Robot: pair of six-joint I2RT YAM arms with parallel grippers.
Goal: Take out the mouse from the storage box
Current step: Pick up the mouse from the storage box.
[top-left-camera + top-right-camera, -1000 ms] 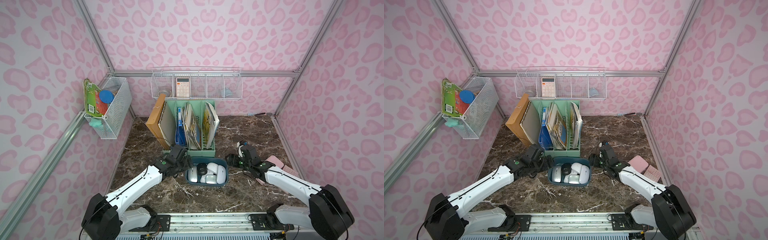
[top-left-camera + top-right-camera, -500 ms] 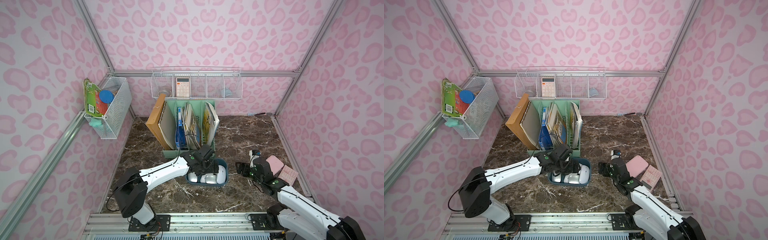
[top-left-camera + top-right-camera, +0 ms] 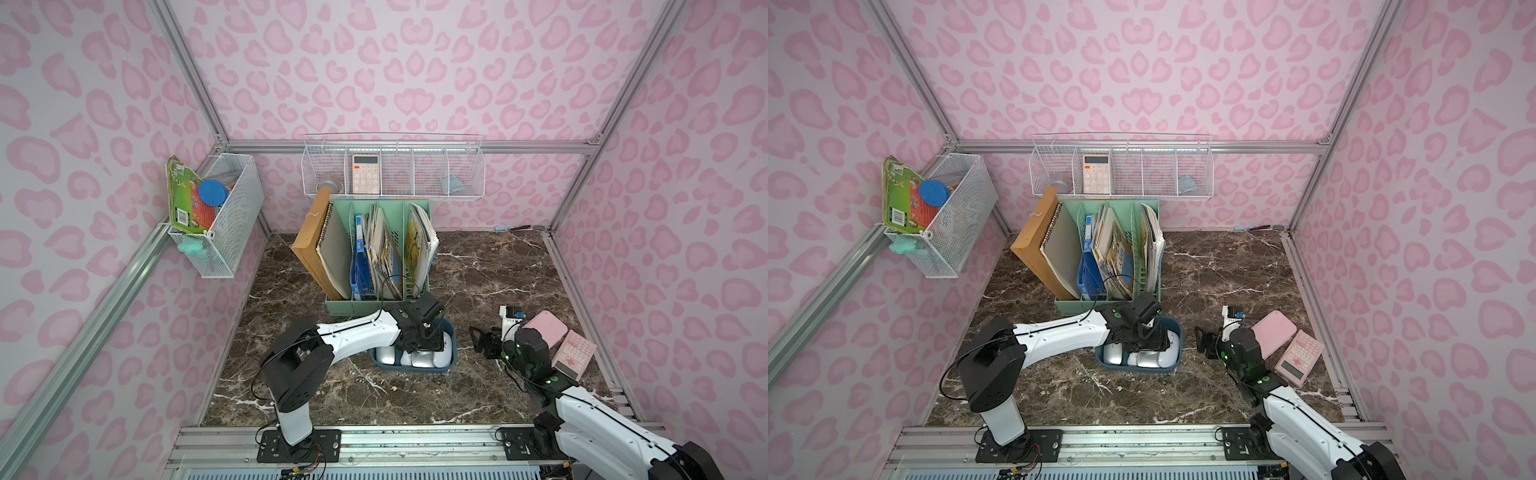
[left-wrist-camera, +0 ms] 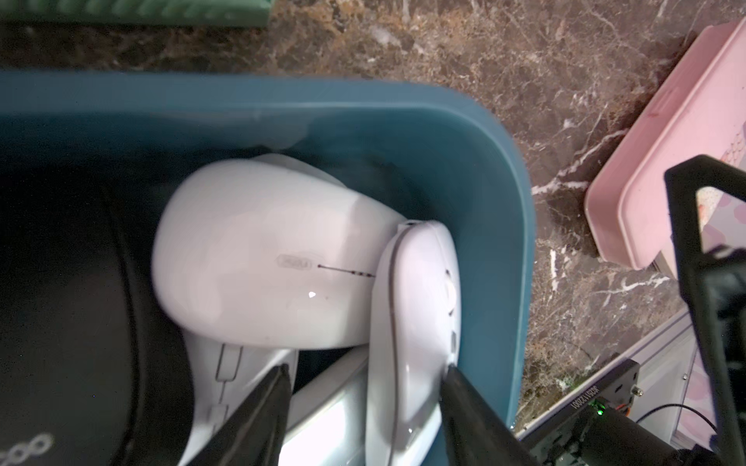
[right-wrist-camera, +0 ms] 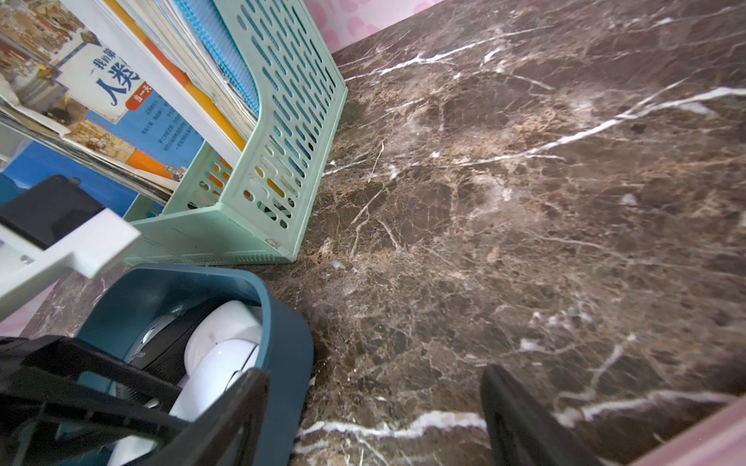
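Note:
The dark blue-teal storage box [image 3: 454, 351] [image 3: 1142, 370] stands on the marble floor in front of the file holder. It holds several mice. My left gripper [image 4: 365, 367] [image 3: 424, 337] reaches down into the box at its right end. Its jaws straddle a white mouse [image 4: 415, 314] that stands on edge against the box wall [image 4: 496, 201]. One finger [image 4: 464, 403] touches that mouse's outer side, and the other finger [image 4: 262, 407] is a gap away from it. My right gripper [image 5: 375, 373] [image 3: 482, 340] is open over bare floor to the right of the box, holding nothing.
A domed white mouse [image 4: 258, 266] and a black mouse [image 4: 60, 322] lie beside the grasped one. The mint file holder [image 3: 374, 307] stands just behind the box. A pink case [image 3: 544, 328] and pink calculator [image 3: 575, 351] lie at the right. Wire baskets [image 3: 392, 166] hang on the walls.
My left arm swung from the box's left side to over the box, dipped its jaws inside and narrowed them round a white mouse. The right arm drew back from the box.

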